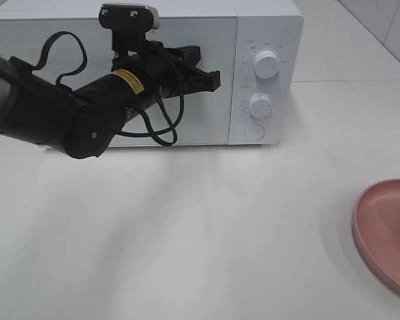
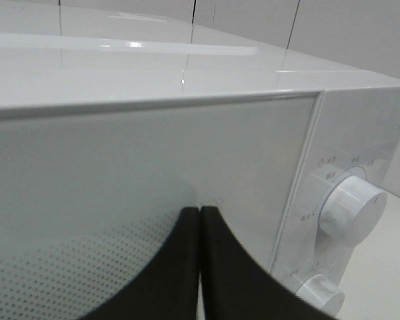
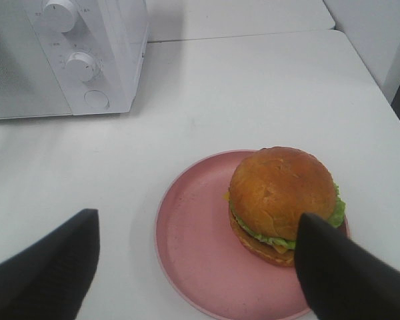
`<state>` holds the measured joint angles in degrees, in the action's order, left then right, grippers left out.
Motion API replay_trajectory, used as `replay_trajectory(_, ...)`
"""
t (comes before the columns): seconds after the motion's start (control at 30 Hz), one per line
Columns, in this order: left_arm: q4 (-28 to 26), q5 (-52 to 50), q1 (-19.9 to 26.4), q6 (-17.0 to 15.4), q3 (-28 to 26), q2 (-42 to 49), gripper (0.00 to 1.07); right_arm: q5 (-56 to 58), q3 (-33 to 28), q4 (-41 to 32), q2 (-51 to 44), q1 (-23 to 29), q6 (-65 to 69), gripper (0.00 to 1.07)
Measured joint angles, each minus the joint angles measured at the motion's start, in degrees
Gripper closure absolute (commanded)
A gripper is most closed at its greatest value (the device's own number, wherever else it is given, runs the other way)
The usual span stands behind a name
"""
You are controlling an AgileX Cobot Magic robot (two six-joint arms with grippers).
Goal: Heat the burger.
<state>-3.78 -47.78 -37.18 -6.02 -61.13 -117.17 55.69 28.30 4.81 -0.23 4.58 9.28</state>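
1. Tabletop: the flat white table surface (image 1: 207,227) carries every item in the scene.
2. The white box-shaped microwave oven (image 1: 53,33) stands at the far edge of the table. Its grey dotted glass door (image 2: 120,200) is closed. Its control panel is on the right side of its front.
3. The left black robot arm (image 1: 47,113) reaches across the front of the door. A grey wrist camera is mounted on top of it.
4. The round pink plate (image 3: 193,247) rests on the table, well apart from the microwave, at the right edge of the high view.
5. The round burger (image 3: 283,200), with a glossy golden-brown bun, green lettuce and dark filling, sits on the pink plate, towards one side of it.
6. The right gripper (image 3: 197,267) hangs above the plate. Its two black fingers are spread wide. One finger overlaps the edge of the burger in the wrist view; contact cannot be determined.
7. The left gripper (image 2: 200,220) points at the microwave door. Its black fingers are pressed together with nothing between them.
8. Two white round knobs, upper (image 1: 266,65) and lower (image 1: 260,104), sit on the control panel above a round white button (image 1: 254,131).
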Motion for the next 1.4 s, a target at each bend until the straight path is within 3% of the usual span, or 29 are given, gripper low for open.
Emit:
replay_trajectory(0.33, -3.61, 19.14, -2.41, 0.00, -0.92, 4.58, 1.07, 0.00, 0.00, 0.00, 0.00, 0.00, 0.00, 0.31)
replay_trajectory(0.4, -2.92, 29.39, -4.53, 0.00, -1.15, 7.33, 0.89, 0.00, 0.00, 0.00, 0.00, 0.00, 0.00, 0.31)
replay_trajectory(0.43, -2.92, 29.39, -4.53, 0.00, -1.15, 7.33, 0.89, 0.00, 0.00, 0.00, 0.00, 0.00, 0.00, 0.31)
replay_trajectory(0.47, -2.41, 35.24, -6.07, 0.00, -1.20, 8.82, 0.61, 0.00, 0.00, 0.00, 0.00, 0.00, 0.00, 0.31)
replay_trajectory(0.5, -2.12, 40.91, -7.39, 0.00, -1.20, 10.20, 0.47, 0.00, 0.00, 0.00, 0.00, 0.00, 0.00, 0.31)
replay_trajectory(0.53, -2.12, 40.91, -7.39, 0.00, -1.20, 10.20, 0.47, 0.00, 0.00, 0.00, 0.00, 0.00, 0.00, 0.31)
replay_trajectory(0.57, -2.06, 43.66, -8.08, 0.00, -1.20, 10.83, 0.12, 0.00, 0.00, 0.00, 0.00, 0.00, 0.00, 0.31)
replay_trajectory(0.6, -2.06, 43.66, -8.08, 0.00, -1.20, 10.83, 0.12, 0.00, 0.00, 0.00, 0.00, 0.00, 0.00, 0.31)
replay_trajectory(0.63, -1.83, 48.41, -9.11, 0.00, -1.20, 11.92, 0.06, 0.00, 0.00, 0.00, 0.00, 0.00, 0.00, 0.31)
replay_trajectory(1.13, 1.15, 78.50, -10.08, 0.00, -1.26, 21.66, 0.08, 0.00, 0.00, 0.00, 0.00, 0.00, 0.00, 0.31)
replay_trajectory(1.2, 1.72, 86.75, -8.59, -0.06, -1.26, 24.47, 0.08, 0.00, 0.00, 0.00, 0.00, 0.00, 0.00, 0.31)
replay_trajectory(1.3, 1.72, 88.87, -7.62, -0.06, -1.26, 25.21, 0.08, 0.00, 0.00, 0.00, 0.00, 0.00, 0.00, 0.31)
replay_trajectory(1.37, 1.78, 95.97, -2.23, -0.11, -1.26, 27.67, 0.08, 0.00, 0.00, 0.00, 0.00, 0.00, 0.00, 0.31)
replay_trajectory(1.4, 1.78, 95.97, -2.23, -0.11, -1.26, 27.67, 0.08, 0.00, 0.00, 0.00, 0.00, 0.00, 0.00, 0.31)
